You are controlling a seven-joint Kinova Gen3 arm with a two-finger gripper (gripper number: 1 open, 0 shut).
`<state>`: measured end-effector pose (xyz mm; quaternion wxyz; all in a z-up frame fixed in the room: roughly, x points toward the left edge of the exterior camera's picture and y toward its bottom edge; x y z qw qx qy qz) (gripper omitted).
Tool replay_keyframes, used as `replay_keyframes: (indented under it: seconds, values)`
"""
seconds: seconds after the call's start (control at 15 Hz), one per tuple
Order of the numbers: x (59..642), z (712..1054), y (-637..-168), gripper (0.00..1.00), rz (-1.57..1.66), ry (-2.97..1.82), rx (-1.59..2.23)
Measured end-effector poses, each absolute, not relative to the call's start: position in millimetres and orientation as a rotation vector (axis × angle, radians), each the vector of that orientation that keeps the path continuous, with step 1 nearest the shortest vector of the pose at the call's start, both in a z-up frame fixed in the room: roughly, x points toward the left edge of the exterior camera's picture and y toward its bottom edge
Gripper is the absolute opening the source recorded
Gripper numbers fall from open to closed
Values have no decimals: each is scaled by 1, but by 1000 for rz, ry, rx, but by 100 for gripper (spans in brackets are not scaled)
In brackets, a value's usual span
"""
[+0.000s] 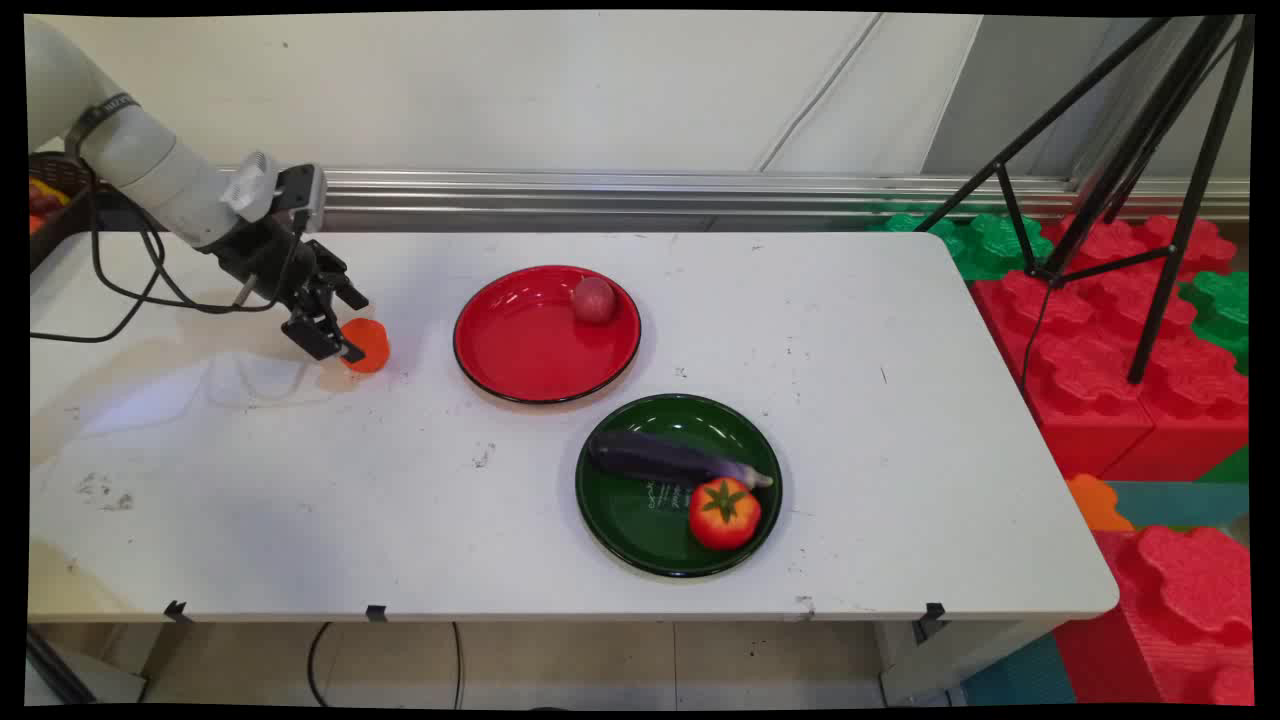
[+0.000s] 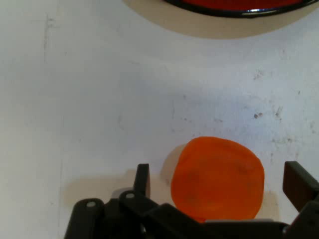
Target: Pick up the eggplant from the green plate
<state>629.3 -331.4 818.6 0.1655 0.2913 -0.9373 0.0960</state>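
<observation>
- Hovering low at the upper left of the main frame, the black two-finger gripper point(image 1: 335, 335) sits spread open around a small rounded orange toy fruit point(image 1: 368, 345) of soft, matte look, which rests on the white tabletop point(image 1: 300, 500).
- From the hand camera, the orange fruit point(image 2: 218, 178) lies between the two fingers point(image 2: 142, 179), about midway; neither clearly touches it.
- Judging from this, a good closure would want the fruit centred between the fingers, so no sideways correction looks needed, and the fingers should sit low enough to catch its widest part.
- Right of the gripper in the main frame sits a glossy red round plate point(image 1: 520, 345) with a small dull-red ball-like fruit point(image 1: 594, 299) near its far rim.
- Lower centre sits a dark green round plate point(image 1: 640, 530) holding a long purple toy eggplant point(image 1: 670, 460) and a red toy tomato point(image 1: 724, 512) with a green star-shaped top, touching each other.
- The fruit's lower edge is hidden behind the gripper linkage in the hand view, the red plate point(image 2: 234, 9) is cut off at the top, and what kind of fruit the orange piece is cannot be told.
</observation>
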Motion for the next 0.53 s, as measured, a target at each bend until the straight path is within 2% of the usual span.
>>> replay_keyframes:
  seconds: [0.53]
  values:
    - [634, 840, -323, 100, 290, -2632, 823]
